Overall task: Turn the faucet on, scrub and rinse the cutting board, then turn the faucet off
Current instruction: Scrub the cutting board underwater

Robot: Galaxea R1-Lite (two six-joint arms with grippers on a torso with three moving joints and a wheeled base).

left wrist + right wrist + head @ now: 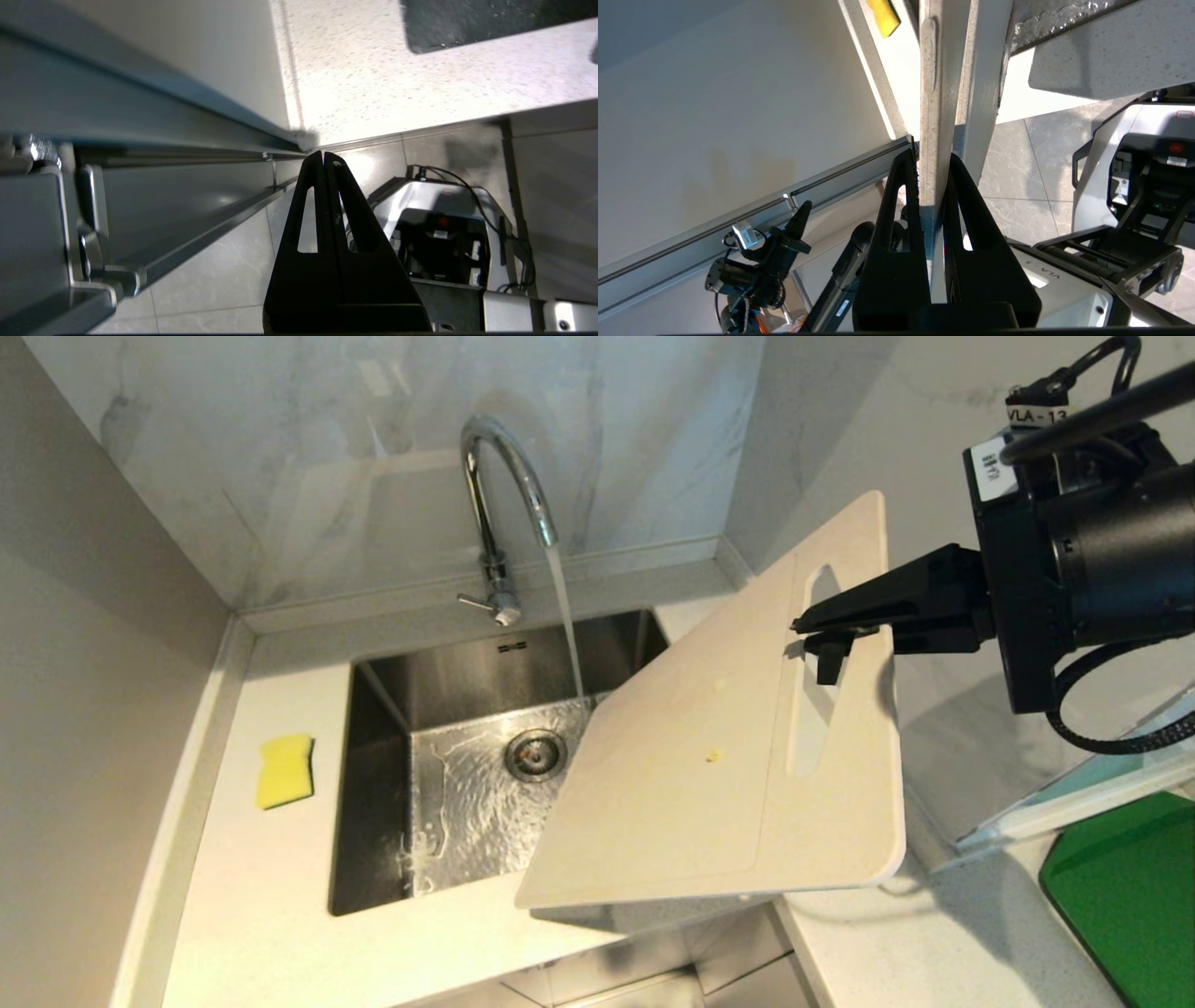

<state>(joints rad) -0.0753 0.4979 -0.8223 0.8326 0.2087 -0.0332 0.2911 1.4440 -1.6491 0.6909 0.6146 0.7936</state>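
The chrome faucet stands behind the sink, and water streams from its spout into the basin, right by the far corner of the cutting board. The cream board hangs tilted over the sink's right side, with small yellow stains on its face. My right gripper is shut on the board's edge at the slot handle; in the right wrist view the board runs edge-on between the right gripper fingers. My left gripper is shut and empty, raised in front of the counter.
A yellow sponge lies on the counter left of the sink. A green board lies at the far right beside a glass-like panel. Marble walls close the corner behind. The robot base is on the floor below.
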